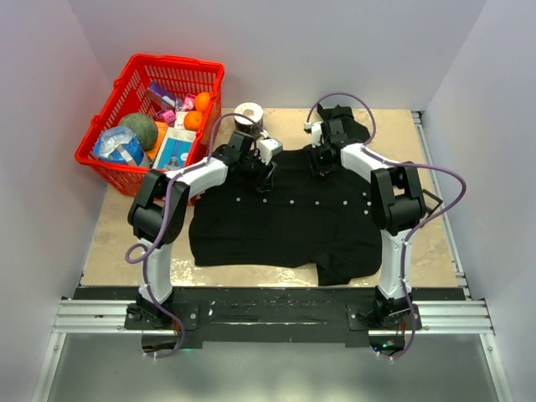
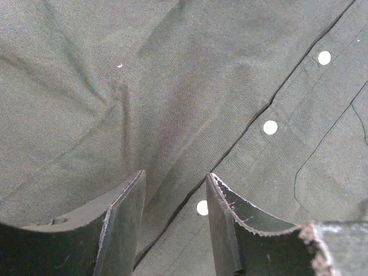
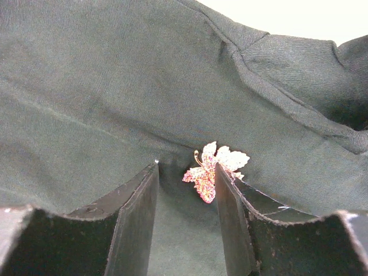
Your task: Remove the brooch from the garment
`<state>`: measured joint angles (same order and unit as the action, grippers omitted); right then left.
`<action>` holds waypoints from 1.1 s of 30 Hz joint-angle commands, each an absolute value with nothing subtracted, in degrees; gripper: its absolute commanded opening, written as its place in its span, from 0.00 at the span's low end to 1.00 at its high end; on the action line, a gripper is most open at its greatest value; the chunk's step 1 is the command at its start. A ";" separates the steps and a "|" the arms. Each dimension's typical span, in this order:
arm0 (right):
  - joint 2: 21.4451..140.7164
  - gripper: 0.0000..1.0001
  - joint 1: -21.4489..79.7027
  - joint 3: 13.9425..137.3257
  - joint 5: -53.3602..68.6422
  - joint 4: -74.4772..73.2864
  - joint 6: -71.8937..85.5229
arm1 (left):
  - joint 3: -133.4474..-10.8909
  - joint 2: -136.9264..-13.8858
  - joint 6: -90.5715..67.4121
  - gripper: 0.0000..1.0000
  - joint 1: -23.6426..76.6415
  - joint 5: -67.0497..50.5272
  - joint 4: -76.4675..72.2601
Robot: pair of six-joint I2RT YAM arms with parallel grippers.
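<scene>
From above, the shirt lies spread on the table, with its row of white studs facing up. The left gripper and right gripper are both down on its far part. A red basket of groceries stands at the far left, with a roll of tape near it.

At the left wrist, the jaws are spread and hold nothing. Their tips are at the cloth beside the front strip, and one button shows between them.

At the right wrist, the jaws are also spread. The brooch sits on the shirt between them and seems to touch the right-hand finger, though it is not pinched.
</scene>
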<state>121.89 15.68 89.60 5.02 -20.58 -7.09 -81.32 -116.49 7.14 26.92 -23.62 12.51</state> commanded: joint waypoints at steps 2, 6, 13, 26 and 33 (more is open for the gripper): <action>118.74 0.47 15.38 91.93 3.34 -20.74 -5.63 | -81.83 -114.43 8.17 0.51 26.72 -24.52 12.13; 119.88 0.47 15.38 92.55 1.94 -22.06 -5.71 | -81.91 -114.61 8.00 0.51 26.72 -24.61 11.87; 117.69 0.46 15.38 92.11 2.02 -20.83 -5.63 | -81.91 -114.96 7.65 0.51 26.81 -24.96 11.51; 121.64 0.47 15.47 90.88 -1.58 -22.41 -5.71 | -82.18 -115.31 7.38 0.51 26.72 -25.23 11.51; 124.18 0.50 15.38 92.11 -1.06 -23.55 -5.89 | -82.27 -115.66 7.12 0.52 26.72 -25.31 11.43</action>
